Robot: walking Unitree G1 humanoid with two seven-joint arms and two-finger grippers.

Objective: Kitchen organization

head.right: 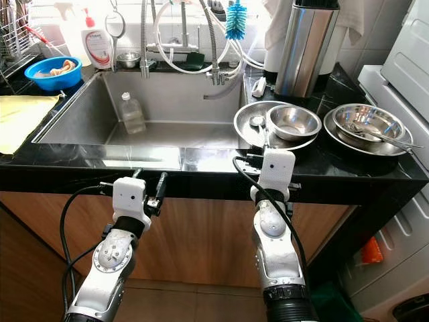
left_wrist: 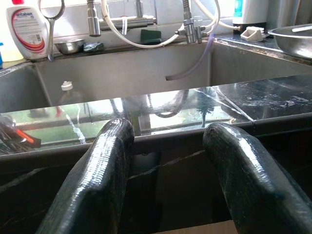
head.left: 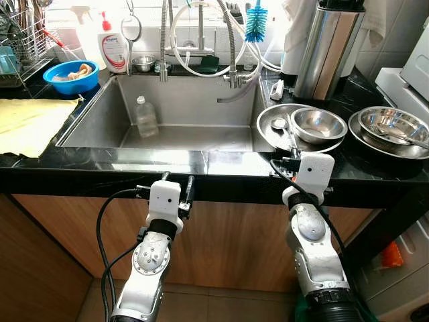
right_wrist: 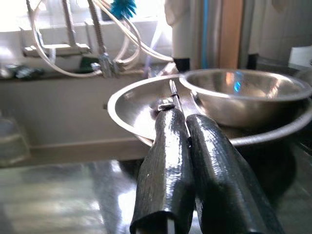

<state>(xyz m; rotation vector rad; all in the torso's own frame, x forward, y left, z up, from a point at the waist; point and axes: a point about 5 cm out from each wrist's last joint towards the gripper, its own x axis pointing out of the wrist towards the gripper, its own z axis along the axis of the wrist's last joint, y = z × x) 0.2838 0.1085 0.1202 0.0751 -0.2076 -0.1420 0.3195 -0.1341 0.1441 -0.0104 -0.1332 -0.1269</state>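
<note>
The tidying looks barely begun: the right gripper [right_wrist: 187, 141] is pinched shut on the ladle [head.left: 280, 125] handle at the tabletop's front edge, bowls [head.left: 318, 124] still stacked beside the sink [head.left: 188, 107], left gripper [left_wrist: 165, 146] spread wide, empty.

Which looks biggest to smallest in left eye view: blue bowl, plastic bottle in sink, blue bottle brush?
1. blue bowl
2. plastic bottle
3. blue bottle brush
Bottle and brush look close in size; that order is unsure.

The right gripper [right_wrist: 183, 117] hides the spoon [head.left: 280, 125] handle's near end. The rack [head.left: 20, 40] and right-hand bowl [head.left: 392, 127] are cut off at the edges.
</note>
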